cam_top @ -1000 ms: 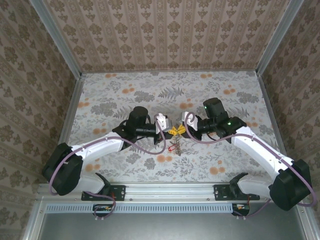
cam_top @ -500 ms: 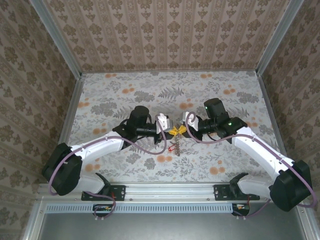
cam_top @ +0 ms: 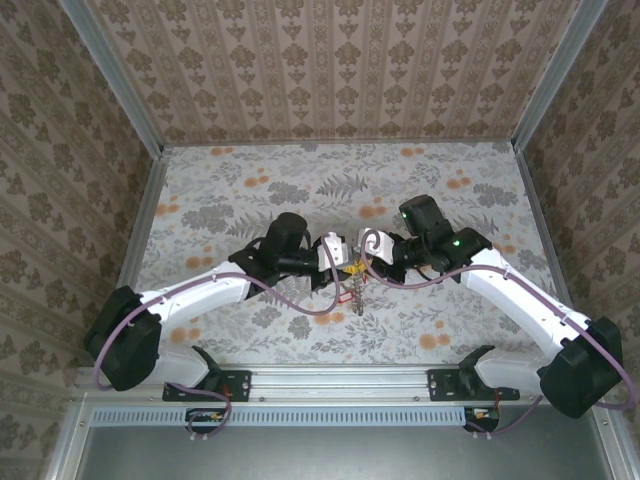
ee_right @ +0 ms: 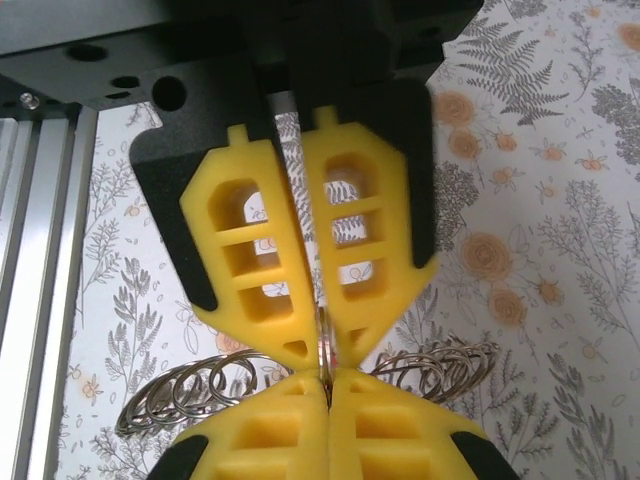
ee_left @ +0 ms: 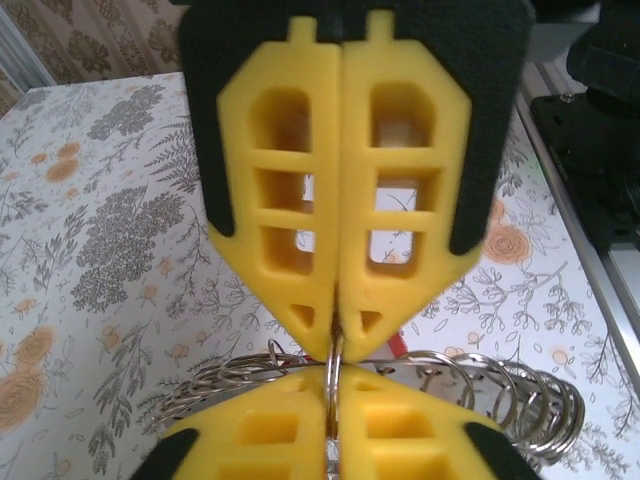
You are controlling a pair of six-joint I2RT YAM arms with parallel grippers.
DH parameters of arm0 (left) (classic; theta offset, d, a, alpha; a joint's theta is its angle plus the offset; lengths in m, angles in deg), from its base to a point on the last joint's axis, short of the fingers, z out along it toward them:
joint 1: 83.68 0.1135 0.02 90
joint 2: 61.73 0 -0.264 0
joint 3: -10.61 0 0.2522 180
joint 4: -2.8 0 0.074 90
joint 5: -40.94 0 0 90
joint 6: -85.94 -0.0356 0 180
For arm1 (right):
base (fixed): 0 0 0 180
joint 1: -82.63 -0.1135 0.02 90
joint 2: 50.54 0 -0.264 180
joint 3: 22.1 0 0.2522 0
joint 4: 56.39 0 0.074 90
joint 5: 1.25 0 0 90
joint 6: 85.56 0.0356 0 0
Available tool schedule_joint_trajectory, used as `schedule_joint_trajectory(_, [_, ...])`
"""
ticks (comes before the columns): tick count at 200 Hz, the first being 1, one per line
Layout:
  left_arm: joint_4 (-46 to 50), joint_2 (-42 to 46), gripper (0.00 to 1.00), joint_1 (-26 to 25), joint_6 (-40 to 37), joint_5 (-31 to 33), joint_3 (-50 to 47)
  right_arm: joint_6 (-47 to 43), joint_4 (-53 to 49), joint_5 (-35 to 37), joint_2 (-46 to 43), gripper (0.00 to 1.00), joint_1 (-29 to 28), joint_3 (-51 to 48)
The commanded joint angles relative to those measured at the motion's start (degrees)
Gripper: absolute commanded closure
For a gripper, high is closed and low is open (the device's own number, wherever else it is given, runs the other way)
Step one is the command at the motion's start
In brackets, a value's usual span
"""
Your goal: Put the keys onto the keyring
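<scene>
keyring (ee_left: pixel 505 395): a bunch of silvery metal loops held above the middle of the table, pinched between my two grippers, which meet tip to tip.
left gripper (ee_left: pixel 338 322): my yellow fingers are pressed together on one thin loop of the keyring.
right gripper (ee_right: pixel 325 348): clamped the same way on a loop, with rings fanning out to both sides.
keys (cam_top: pixel 351 295): the red tag sits just under the meeting point; I cannot tell whether they hang or lie.
table (cam_top: pixel 230 190): pale cloth printed with grey ferns and orange flowers.
walls (cam_top: pixel 330 70): brown damask wallpaper on three sides.
change: a second ago my wrists stood slightly further apart; they have drawn closer.
</scene>
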Motion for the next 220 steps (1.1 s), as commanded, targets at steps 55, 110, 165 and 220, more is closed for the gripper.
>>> schedule_joint_trajectory(55, [-9.1, 1.0, 1.00, 1.1, 4.3, -5.1, -1.1, 2.0, 5.9, -5.4, -3.7, 0.87, 1.7, -2.9])
schedule_joint_trajectory(110, [-16.2, 1.2, 1.00, 1.9, 8.3, -9.5, -3.3, 6.2, 13.6, -10.6, -4.4, 0.84, 4.1, -7.3])
schedule_joint_trajectory(165, [-17.0, 1.2, 1.00, 2.0, 9.0, -9.8, -3.7, 6.3, 13.6, -10.4, -4.1, 0.89, 4.3, -7.2])
schedule_joint_trajectory(220, [-4.8, 2.1, 0.86, 1.5, 2.0, -2.6, -1.0, 3.2, 7.3, -8.1, -3.4, 0.98, 3.8, -2.6])
